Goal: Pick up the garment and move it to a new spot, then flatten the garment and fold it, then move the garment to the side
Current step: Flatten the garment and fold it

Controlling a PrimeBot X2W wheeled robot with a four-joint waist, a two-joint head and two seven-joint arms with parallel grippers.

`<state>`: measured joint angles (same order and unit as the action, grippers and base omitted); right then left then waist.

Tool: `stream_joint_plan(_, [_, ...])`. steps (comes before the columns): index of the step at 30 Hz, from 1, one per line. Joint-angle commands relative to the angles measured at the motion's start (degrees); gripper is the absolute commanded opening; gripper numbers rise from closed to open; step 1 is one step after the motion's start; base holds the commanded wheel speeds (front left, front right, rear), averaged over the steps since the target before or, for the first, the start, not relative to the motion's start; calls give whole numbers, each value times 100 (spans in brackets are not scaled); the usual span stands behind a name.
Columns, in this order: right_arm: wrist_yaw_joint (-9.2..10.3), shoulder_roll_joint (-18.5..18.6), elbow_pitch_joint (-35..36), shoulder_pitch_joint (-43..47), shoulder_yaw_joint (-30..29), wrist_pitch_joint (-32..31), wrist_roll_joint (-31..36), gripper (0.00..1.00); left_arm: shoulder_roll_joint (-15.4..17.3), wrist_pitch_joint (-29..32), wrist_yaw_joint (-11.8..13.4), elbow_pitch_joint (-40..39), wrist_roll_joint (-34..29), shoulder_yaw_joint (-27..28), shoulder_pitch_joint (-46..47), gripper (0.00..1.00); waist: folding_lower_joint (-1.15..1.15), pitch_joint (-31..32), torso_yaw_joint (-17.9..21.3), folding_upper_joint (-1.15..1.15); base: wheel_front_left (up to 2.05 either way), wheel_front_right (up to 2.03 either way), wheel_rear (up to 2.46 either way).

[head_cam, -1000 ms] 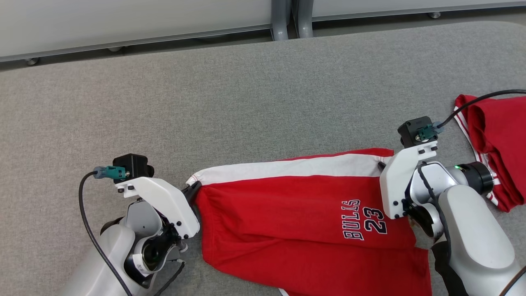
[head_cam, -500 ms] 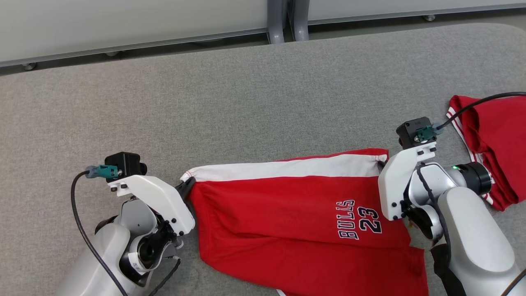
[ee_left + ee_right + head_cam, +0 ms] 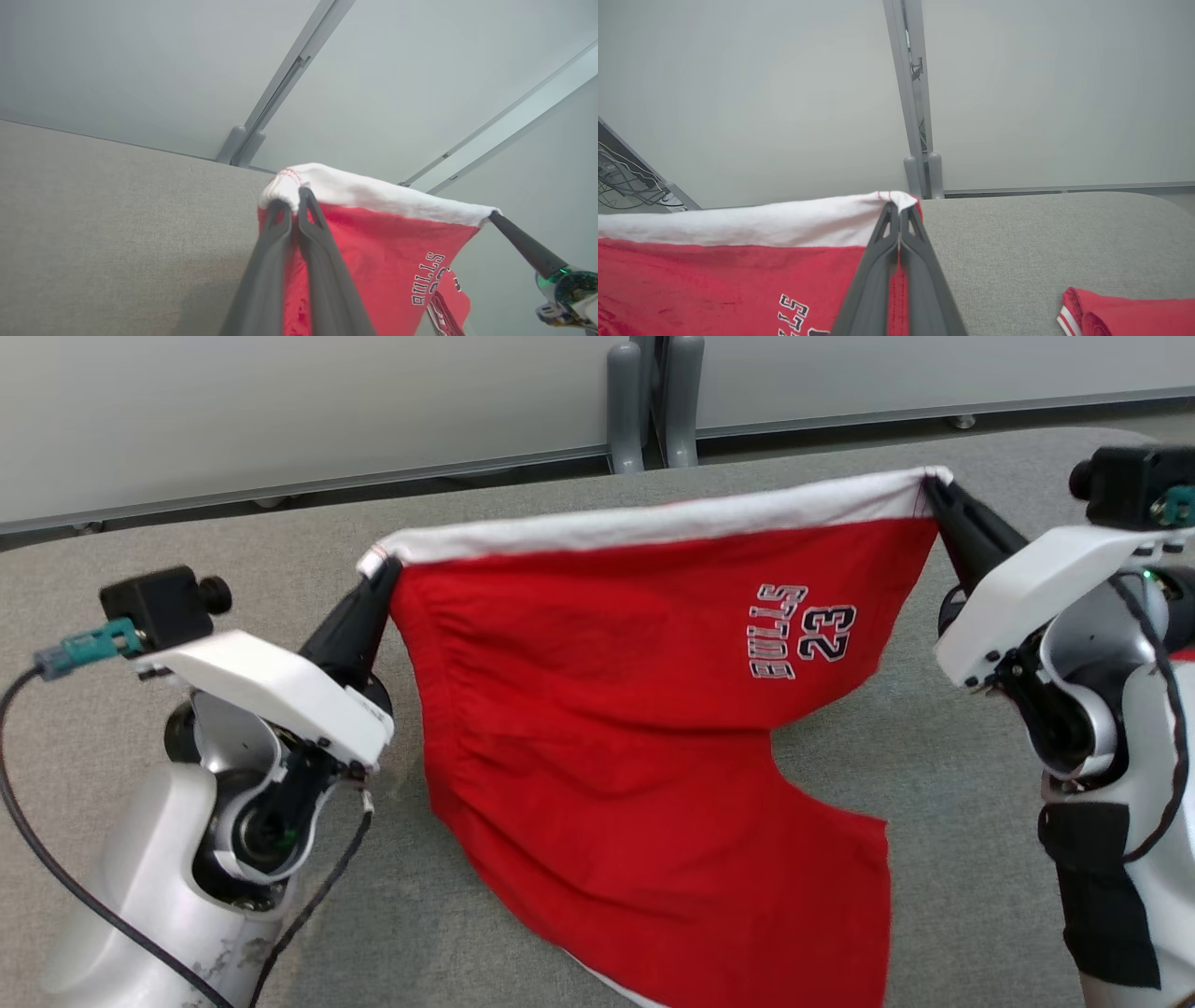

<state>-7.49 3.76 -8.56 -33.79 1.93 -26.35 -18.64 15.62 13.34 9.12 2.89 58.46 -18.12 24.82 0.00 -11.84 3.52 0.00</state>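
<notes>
I had the garment (image 3: 597, 709), a pair of red shorts with a white band along the top edge, held up above the grey worktop (image 3: 934, 756) and stretched between both arms. My left gripper (image 3: 381, 574) was pinched tight on the left end of the white band, the two dark fingers (image 3: 273, 233) pressed together with the cloth bunched over their tips. My right gripper (image 3: 931, 487) was clamped the same way on the right end of the band, its fingers closed with only the fold of fabric between them. The band ran nearly taut from one gripper to the other, with a slight rise toward the right in the head view. Below it the red cloth hung loose, with the "BULLS 23" print (image 3: 803, 630) turned sideways near the right end. The two legs pointed to the right, one below the other, and the lower hem ran off the bottom of the head view, so I could not tell whether it touched the worktop. A second red garment (image 3: 1129, 312) with white stripes lay bunched on the worktop, well apart to my right. Behind the worktop stood a pale partition with two grey posts (image 3: 644, 401).
</notes>
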Motion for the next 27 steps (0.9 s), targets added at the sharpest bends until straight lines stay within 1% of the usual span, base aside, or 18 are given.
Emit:
stream_joint_plan(1, [-1, -2, 8, -108, -27, 44, -71, 0, 48, -22, -32, -39, 56, 66, 127, 0, 0, 15, 14, 0, 0, 0, 0])
stream_joint_plan(3, [-2, -19, -48, -446, 18, 101, -286, 0, 96, 16, -111, -144, 93, 153, 352, 0, 0, -6, 61, 0, 0, 0, 0])
stream_joint_plan(4, [-2, -35, -209, -622, 9, 105, -418, 0, 127, 56, -155, -139, 124, 194, 500, 0, 0, -24, 101, 0, 0, 0, 0])
stream_joint_plan(5, [-2, -31, -391, -816, 53, 95, -451, 0, 78, 36, -189, -97, 227, 275, 651, 0, 0, -48, 135, 0, 0, 0, 0])
stream_joint_plan(7, [-2, -44, -836, -1399, 134, 263, -431, 0, 36, 68, -308, 83, 304, 333, 1051, 0, 0, -112, 161, 0, 0, 0, 0])
stream_joint_plan(8, [-2, -48, -1035, -1691, 134, 449, -399, 0, 28, 55, -397, 211, 287, 325, 1266, 0, 0, -149, 149, 0, 0, 0, 0])
stream_joint_plan(10, [-3, -59, -1492, -2257, 75, 945, -217, 0, -139, -157, -624, 497, 305, 373, 1737, 0, 0, -212, 115, 0, 0, 0, 0])
stream_joint_plan(11, [-2, -57, -1707, -2522, 6, 1272, -120, 0, -228, -341, -812, 636, 336, 434, 1971, 0, 0, -231, 102, 0, 0, 0, 0])
stream_joint_plan(12, [-2, -56, -1917, -2748, -12, 1581, 13, 0, -270, -521, -979, 797, 302, 475, 2180, 0, 0, -240, 90, 0, 0, 0, 0])
stream_joint_plan(14, [-2, -62, -2218, -3190, -52, 2253, 181, 0, -272, -1042, -1272, 1032, 40, 535, 2567, 0, 0, -246, 67, 0, 0, 0, 0])
stream_joint_plan(17, [0, -50, -2571, -3554, -142, 3196, 508, 0, -382, -1858, -1503, 1284, -228, 587, 2916, 0, 0, -215, 2, 0, 0, 0, 0])
stream_joint_plan(19, [0, -46, -2896, -3551, -258, 3493, 597, 0, -479, -2055, -1590, 1461, -202, 454, 2846, 0, 0, -162, -14, 0, 0, 0, 0])
stream_joint_plan(21, [0, -65, -3293, -3404, -201, 3390, 548, 0, -469, -1990, -1641, 1634, -193, 164, 2560, 0, 0, -107, -42, 0, 0, 0, 0])
stream_joint_plan(23, [-2, -82, -3669, -3162, -4, 3086, 441, 0, -377, -1993, -1656, 1851, -276, -149, 2231, 0, 0, -67, -63, 0, 0, 0, 0])
stream_joint_plan(27, [0, -47, -4181, -2575, 364, 2484, 170, 0, -332, -2287, -1666, 2355, -462, -850, 1455, 0, 0, -16, -33, 0, 0, 0, 0])
